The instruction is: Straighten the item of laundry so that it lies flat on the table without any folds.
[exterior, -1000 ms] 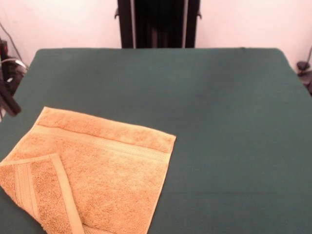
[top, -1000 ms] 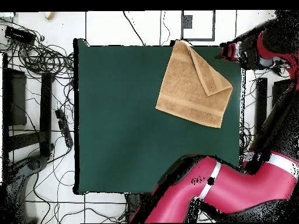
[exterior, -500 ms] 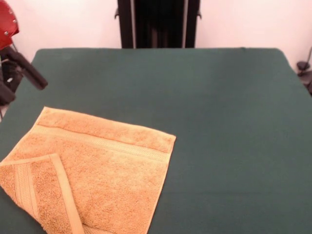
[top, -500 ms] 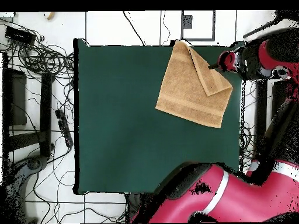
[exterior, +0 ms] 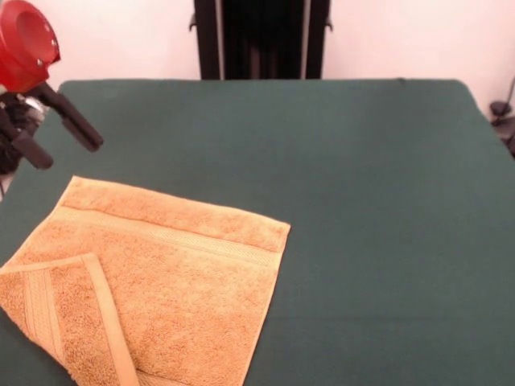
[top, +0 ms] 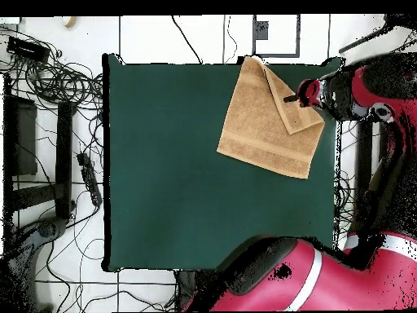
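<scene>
The golden-orange towel (exterior: pixel 169 273) lies at the table's near left in the front view. Its near left corner (exterior: pixel 60 310) is folded over onto the towel, showing a woven band. The rest lies flat on the dark green table (exterior: pixel 362 201). My gripper (exterior: pixel 71 154) hangs open and empty over the table's left edge, just beyond the towel's far left corner and apart from it. In the overhead view the towel (top: pixel 261 122) is at the top right of the table (top: pixel 179 163), and the gripper (top: pixel 295 94) is above the folded flap (top: pixel 295 110).
A black stand (exterior: pixel 261 39) stands behind the table's far edge. In the overhead view the red arm (top: pixel 326 273) crosses the bottom right corner. Cables (top: pixel 57 77) and black stands (top: pixel 65 155) lie on the floor to the left.
The gripper has come in from the left edge of the front view, moving over the table's edge toward the towel. The towel has not moved.
</scene>
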Controlling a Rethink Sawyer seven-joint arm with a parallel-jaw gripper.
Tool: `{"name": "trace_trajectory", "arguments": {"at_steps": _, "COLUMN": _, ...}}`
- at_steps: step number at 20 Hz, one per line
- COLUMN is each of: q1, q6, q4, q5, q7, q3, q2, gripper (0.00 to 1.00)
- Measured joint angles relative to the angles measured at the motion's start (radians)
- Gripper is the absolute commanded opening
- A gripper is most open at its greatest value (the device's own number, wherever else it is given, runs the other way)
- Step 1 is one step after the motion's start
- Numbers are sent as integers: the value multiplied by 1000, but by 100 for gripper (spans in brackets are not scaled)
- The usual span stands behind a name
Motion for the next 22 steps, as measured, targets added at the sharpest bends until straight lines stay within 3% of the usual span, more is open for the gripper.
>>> {"name": "trace_trajectory", "arguments": {"at_steps": 11, "q1": 34, "q6": -279, "q4": 146, "q5": -50, "q7": 0, "q3": 39, "q2": -37, "gripper": 100}}
{"name": "trace_trajectory", "arguments": {"at_steps": 22, "q1": 68, "q6": -334, "q4": 216, "q5": -67, "q7": 0, "q3": 52, "q2": -38, "gripper": 100}}
